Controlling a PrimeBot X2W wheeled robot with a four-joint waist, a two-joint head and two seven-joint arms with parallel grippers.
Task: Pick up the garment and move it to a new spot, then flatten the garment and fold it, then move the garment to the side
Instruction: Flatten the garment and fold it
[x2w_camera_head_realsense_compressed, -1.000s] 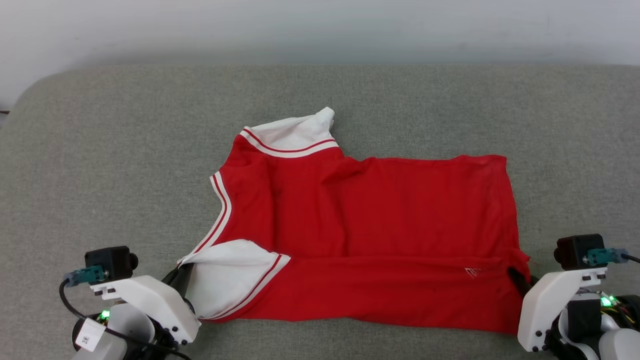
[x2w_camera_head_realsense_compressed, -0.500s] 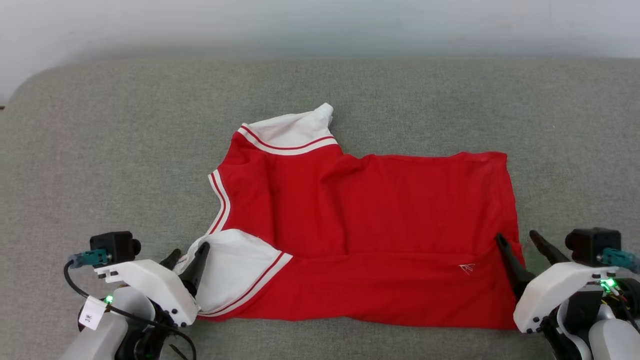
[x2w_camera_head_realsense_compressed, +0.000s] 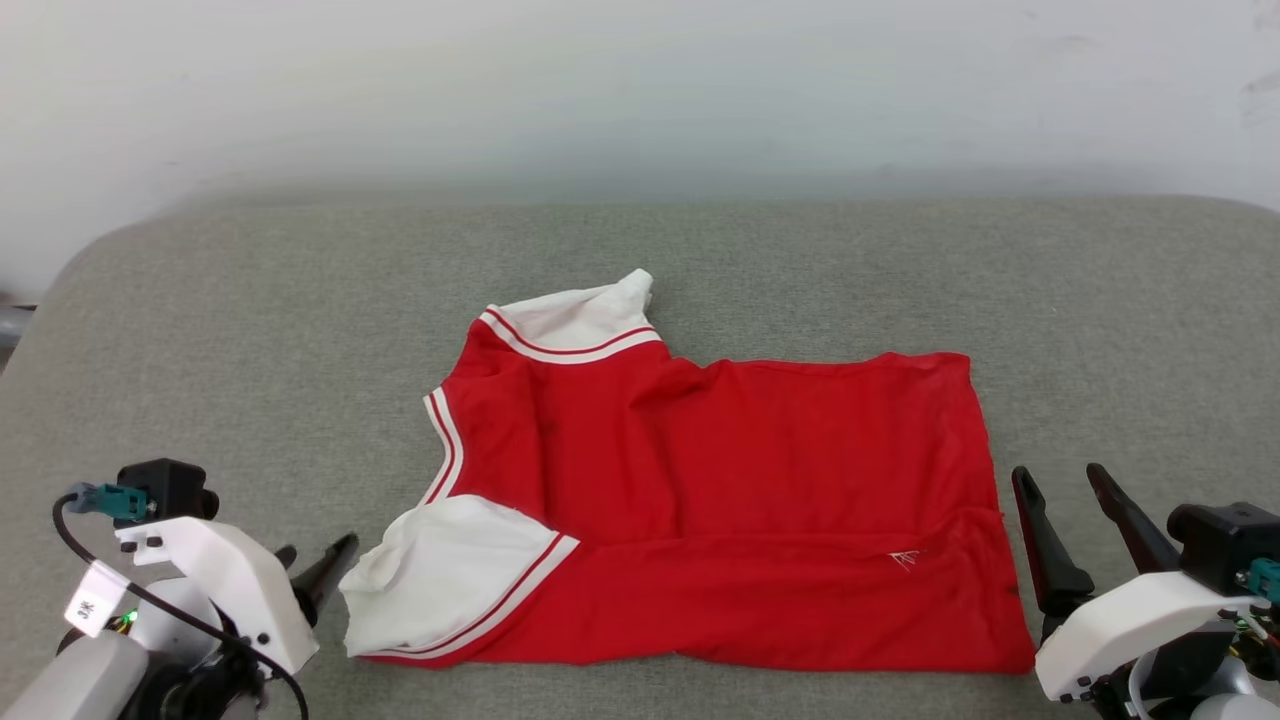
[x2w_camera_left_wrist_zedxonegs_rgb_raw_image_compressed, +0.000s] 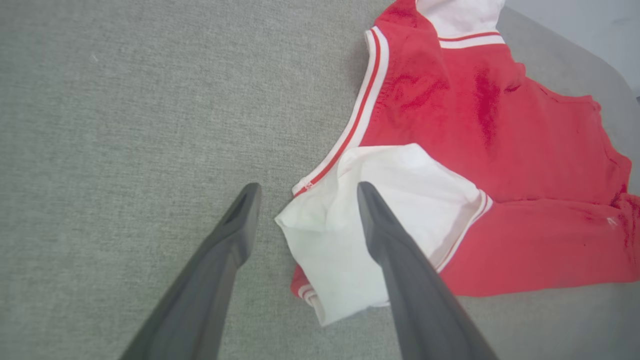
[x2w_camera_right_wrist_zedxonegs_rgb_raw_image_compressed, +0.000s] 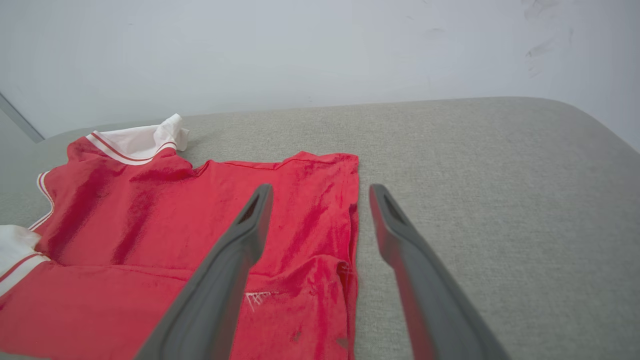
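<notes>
The grey table (x2w_camera_head_realsense_compressed: 200, 330) runs wide from left to right, with rounded far corners against a pale wall (x2w_camera_head_realsense_compressed: 640, 90). Bare cloth-covered surface lies open on every side of the garment, broadest at the far left and far right, and a narrow strip is open along the near edge.

The garment (x2w_camera_head_realsense_compressed: 760, 480) lies flat in the middle of the table, a little nearer than centre. Its long axis runs left to right, with the neck end to the left and the straight hem to the right. The near long side is folded over onto the body. The far sleeve (x2w_camera_head_realsense_compressed: 575, 315) sticks out toward the wall, and the near sleeve (x2w_camera_head_realsense_compressed: 440, 570) lies white at the near left corner.

The right claw (x2w_camera_head_realsense_compressed: 1056, 470) stands wide and holds nothing, just right of the hem at the near right corner, with both fingers clear of the red edge. The left claw (x2w_camera_head_realsense_compressed: 318, 546) is also spread wide and empty, just left of the near sleeve. Its fingers do not touch the cloth.
</notes>
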